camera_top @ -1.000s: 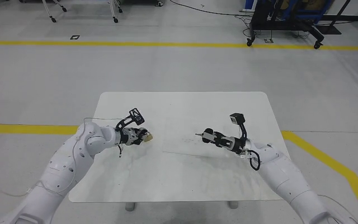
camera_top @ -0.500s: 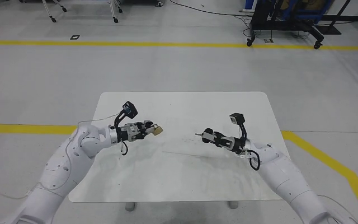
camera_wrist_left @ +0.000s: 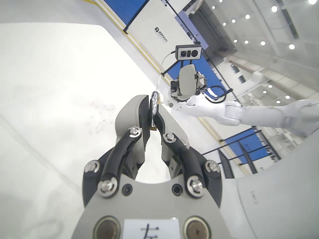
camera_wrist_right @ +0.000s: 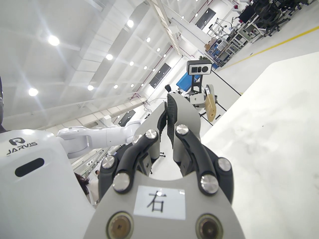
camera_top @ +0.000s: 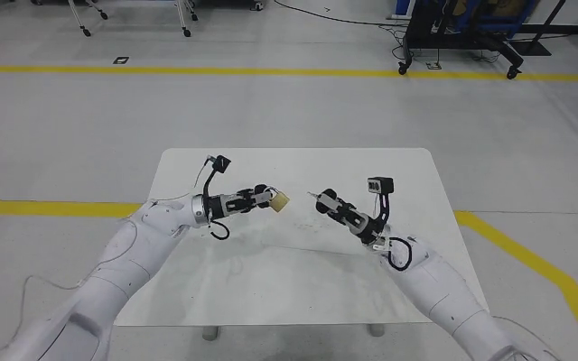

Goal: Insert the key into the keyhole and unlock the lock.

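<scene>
I hold both parts over the white tabletop (camera_top: 379, 171).
My left tool (camera_top: 267, 199) grips the small brass padlock (camera_top: 281, 203); my right tool (camera_top: 321, 199) pinches the thin silver key (camera_top: 313, 193), near it but apart.

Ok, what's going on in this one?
The left gripper is shut on a small brass padlock, and the right gripper is shut on a thin silver key. Both are held above the white table, with the key tip pointing toward the padlock and a small gap between them. The key is not yet in the keyhole.
</scene>
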